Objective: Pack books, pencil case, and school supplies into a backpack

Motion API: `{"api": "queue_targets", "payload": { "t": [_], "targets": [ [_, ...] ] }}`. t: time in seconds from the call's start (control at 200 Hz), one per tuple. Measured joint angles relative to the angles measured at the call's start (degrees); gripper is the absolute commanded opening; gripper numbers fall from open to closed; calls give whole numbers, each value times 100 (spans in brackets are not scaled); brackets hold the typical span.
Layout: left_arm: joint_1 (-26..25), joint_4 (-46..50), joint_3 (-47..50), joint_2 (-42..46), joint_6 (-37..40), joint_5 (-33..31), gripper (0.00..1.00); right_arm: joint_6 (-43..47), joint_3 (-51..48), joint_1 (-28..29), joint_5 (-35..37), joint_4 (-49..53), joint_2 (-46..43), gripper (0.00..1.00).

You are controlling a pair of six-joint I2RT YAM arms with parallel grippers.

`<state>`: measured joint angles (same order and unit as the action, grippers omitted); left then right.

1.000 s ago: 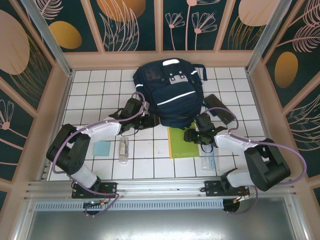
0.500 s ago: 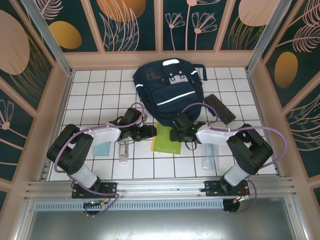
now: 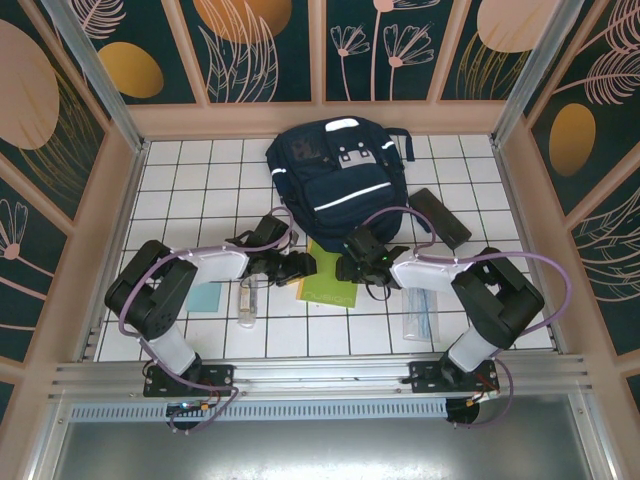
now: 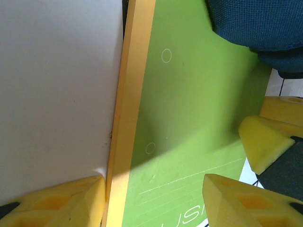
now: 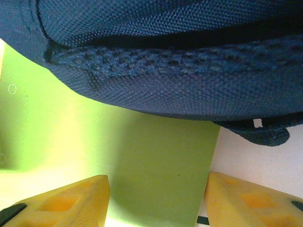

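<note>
From above, the thin green book [image 3: 328, 288] points its long axis at the navy fabric backpack's [image 3: 338, 180] near hem, flanked by left gripper [image 3: 304, 266] and right gripper [image 3: 349, 270]; left wrist view: open jaws astride its left edge and a strip of the orange-yellow book [image 4: 129, 118] beneath; right wrist view: open jaws astride its right edge.

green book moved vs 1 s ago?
Yes. The green book has slid left, away from the clear sleeve, which stayed put.

Left end effector [image 3: 299, 266], right end effector [image 3: 349, 270] angled inward toward each other, jaws apart.
</note>
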<state>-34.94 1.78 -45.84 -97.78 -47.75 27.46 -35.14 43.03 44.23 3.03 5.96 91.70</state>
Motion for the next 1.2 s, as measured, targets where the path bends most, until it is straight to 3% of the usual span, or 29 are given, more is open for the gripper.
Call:
{"api": "queue_targets", "payload": {
  "t": [0.325,0.495,0.705,0.856,0.991,1.201],
  "targets": [
    [0,-48,0,76,-455,37,55,0,-4,0,22,-13,24,54],
    [0,-238,127,74,-756,39,42,0,-4,0,22,-15,24,54],
    [11,-542,299,103,-1005,55,42,-2,-4,-2,22,-15,24,53],
    [11,-634,315,125,-1067,131,52,-17,-4,-4,24,-15,24,50],
    [11,-673,315,131,-1080,203,52,-122,-111,-39,-39,-129,-63,49],
    [-26,-804,376,105,-1086,256,51,-520,-708,-310,-533,-911,-428,39]
  ]
}}
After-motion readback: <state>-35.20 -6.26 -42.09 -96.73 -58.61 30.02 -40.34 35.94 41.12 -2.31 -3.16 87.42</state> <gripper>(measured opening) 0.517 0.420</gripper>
